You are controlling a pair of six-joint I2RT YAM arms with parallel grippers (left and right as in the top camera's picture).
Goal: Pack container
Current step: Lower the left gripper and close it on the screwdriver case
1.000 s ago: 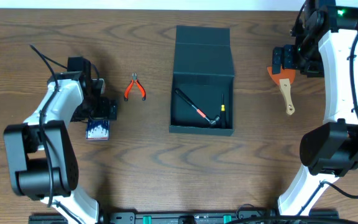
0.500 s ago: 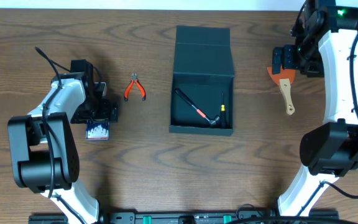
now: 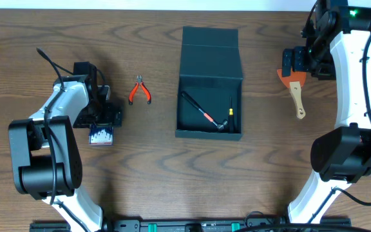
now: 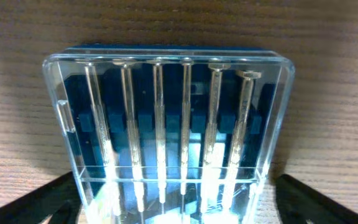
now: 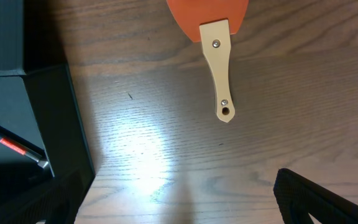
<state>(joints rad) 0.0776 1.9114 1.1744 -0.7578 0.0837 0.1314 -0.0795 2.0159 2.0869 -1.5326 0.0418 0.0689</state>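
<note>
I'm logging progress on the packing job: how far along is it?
Done: two slim tools lie in the open container. In hand: nothing gripped; the left gripper, open, straddles the clear screwdriver case. Left: that case, the orange pliers and the orange scraper by the open right gripper lie on the table; lid open.

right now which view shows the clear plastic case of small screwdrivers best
Left wrist: the clear plastic screwdriver case fills the frame, with six shafts visible. Overhead shows only a small blue-white patch. Right wrist misses it.
</note>
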